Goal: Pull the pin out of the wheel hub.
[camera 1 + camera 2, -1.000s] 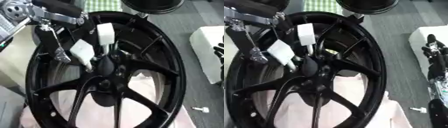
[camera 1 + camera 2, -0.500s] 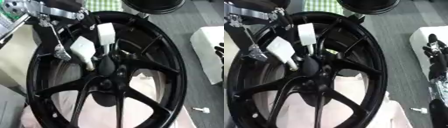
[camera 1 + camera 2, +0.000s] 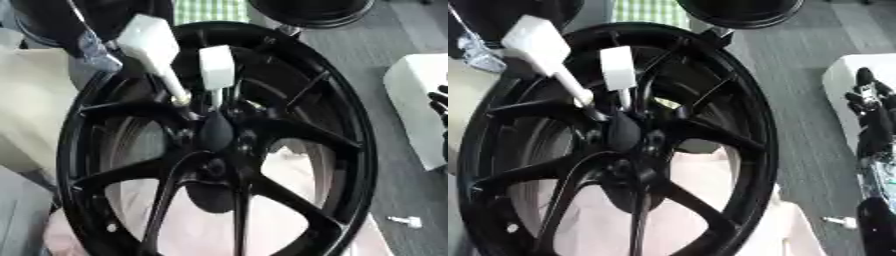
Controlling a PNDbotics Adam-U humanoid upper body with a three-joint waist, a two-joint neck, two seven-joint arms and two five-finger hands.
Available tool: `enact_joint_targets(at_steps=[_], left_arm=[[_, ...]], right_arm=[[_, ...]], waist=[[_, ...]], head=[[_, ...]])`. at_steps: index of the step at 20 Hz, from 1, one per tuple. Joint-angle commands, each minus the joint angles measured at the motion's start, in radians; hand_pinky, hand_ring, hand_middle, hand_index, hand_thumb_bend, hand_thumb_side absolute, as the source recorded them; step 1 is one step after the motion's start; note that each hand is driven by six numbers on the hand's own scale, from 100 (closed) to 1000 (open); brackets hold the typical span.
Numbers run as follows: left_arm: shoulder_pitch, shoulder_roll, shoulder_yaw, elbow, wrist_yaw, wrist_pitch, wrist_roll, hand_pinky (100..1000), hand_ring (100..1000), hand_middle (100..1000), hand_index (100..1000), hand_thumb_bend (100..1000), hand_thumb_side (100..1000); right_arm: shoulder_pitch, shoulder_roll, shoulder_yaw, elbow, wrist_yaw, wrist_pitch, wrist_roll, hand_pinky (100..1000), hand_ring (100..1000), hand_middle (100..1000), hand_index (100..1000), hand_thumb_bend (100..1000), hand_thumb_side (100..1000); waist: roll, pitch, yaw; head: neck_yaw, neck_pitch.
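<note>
Your right hand sits idle at the right edge of the view, dark fingers pointing up and relaxed, holding nothing; it is well apart from the wheel. Nearest you, pale pink cloth shows through the lower gaps between the spokes, and a small white bolt-like piece lies on the grey floor off the rim's lower right.

At the middle of the large glossy black spoked wheel is the black hub, and of two white block-headed pins with thin metal shanks only one still stands up out of it. The upright pin goes straight down into the hub just above its centre. The tilted pin leans off to the upper left, its shank tip free in the air above the hub.

Your left hand is at the tilted pin's head, its fingers closed on it, lifting it away.

By my judgement the pull is done: only the upright pin's shank still reaches into the hub, and the tilted pin is clear of it. Beyond the rim sit a green checked cloth and another round black object.
</note>
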Motion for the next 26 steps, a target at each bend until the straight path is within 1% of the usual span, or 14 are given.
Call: enact_joint_targets(at_steps=[1, 4, 6, 12, 14, 16, 18, 20, 23, 24, 25, 26], left_arm=[[-0.02, 0.055, 0.09, 0.021, 0.047, 0.002, 0.021, 579, 328, 190, 340, 352, 100], [0.002, 0.093, 0.162, 0.045, 0.084, 0.0, 0.064, 583, 330, 186, 339, 359, 100], [0.032, 0.129, 0.214, 0.061, 0.111, -0.007, 0.096, 584, 329, 185, 338, 360, 100], [0.186, 0.267, 0.37, 0.075, 0.163, -0.034, 0.198, 586, 336, 189, 345, 358, 100], [0.324, 0.315, 0.454, 0.032, 0.123, -0.064, 0.307, 587, 349, 200, 353, 362, 100], [0.463, 0.336, 0.521, -0.015, 0.069, -0.077, 0.429, 586, 353, 205, 357, 354, 100], [0.583, 0.32, 0.579, -0.04, 0.009, -0.074, 0.538, 590, 365, 233, 383, 346, 100], [0.682, 0.291, 0.614, -0.051, -0.031, -0.069, 0.618, 600, 374, 247, 399, 361, 100], [0.774, 0.252, 0.649, -0.047, -0.084, -0.053, 0.682, 645, 435, 347, 506, 497, 105], [0.791, 0.243, 0.655, -0.044, -0.094, -0.049, 0.699, 650, 441, 354, 514, 508, 127], [0.807, 0.236, 0.662, -0.037, -0.106, -0.043, 0.713, 722, 521, 449, 605, 625, 281], [0.819, 0.233, 0.668, -0.029, -0.124, -0.036, 0.725, 792, 613, 530, 686, 722, 406]], right_arm=[[-0.006, -0.024, -0.01, -0.011, -0.007, -0.004, -0.004, 861, 694, 621, 735, 612, 443], [-0.003, -0.027, -0.012, -0.01, -0.009, -0.005, -0.006, 861, 695, 621, 735, 613, 443], [0.0, -0.029, -0.015, -0.009, -0.011, -0.006, -0.008, 861, 695, 621, 735, 614, 444], [0.005, -0.036, -0.031, -0.009, -0.018, -0.016, -0.02, 861, 695, 621, 736, 613, 441], [0.003, -0.036, -0.035, -0.01, -0.02, -0.018, -0.024, 860, 695, 621, 736, 614, 440], [-0.001, -0.037, -0.037, -0.011, -0.021, -0.02, -0.026, 860, 695, 621, 736, 614, 439], [-0.005, -0.035, -0.04, -0.012, -0.023, -0.022, -0.029, 860, 695, 621, 736, 613, 437], [-0.008, -0.033, -0.042, -0.012, -0.026, -0.023, -0.03, 860, 695, 622, 736, 612, 436], [-0.01, -0.031, -0.041, -0.012, -0.027, -0.022, -0.029, 860, 695, 622, 735, 613, 437], [-0.01, -0.03, -0.04, -0.011, -0.026, -0.022, -0.029, 860, 695, 622, 735, 612, 437], [-0.01, -0.03, -0.04, -0.011, -0.026, -0.022, -0.029, 860, 695, 622, 735, 612, 436], [-0.01, -0.03, -0.041, -0.011, -0.026, -0.022, -0.03, 860, 695, 622, 735, 613, 436]], waist=[[-0.003, -0.031, 0.004], [-0.004, -0.032, 0.013], [-0.006, -0.031, 0.021], [-0.007, -0.026, 0.039], [-0.005, -0.024, 0.039], [-0.004, -0.023, 0.037], [-0.007, -0.022, 0.038], [-0.011, -0.021, 0.04], [-0.016, -0.022, 0.046], [-0.017, -0.023, 0.046], [-0.018, -0.023, 0.048], [-0.018, -0.024, 0.049]], head=[[-0.005, 0.004], [-0.008, 0.011], [-0.01, 0.017], [-0.017, 0.032], [-0.017, 0.034], [-0.016, 0.034], [-0.015, 0.037], [-0.014, 0.035], [-0.01, 0.032], [-0.008, 0.032], [-0.006, 0.031], [-0.006, 0.031]])
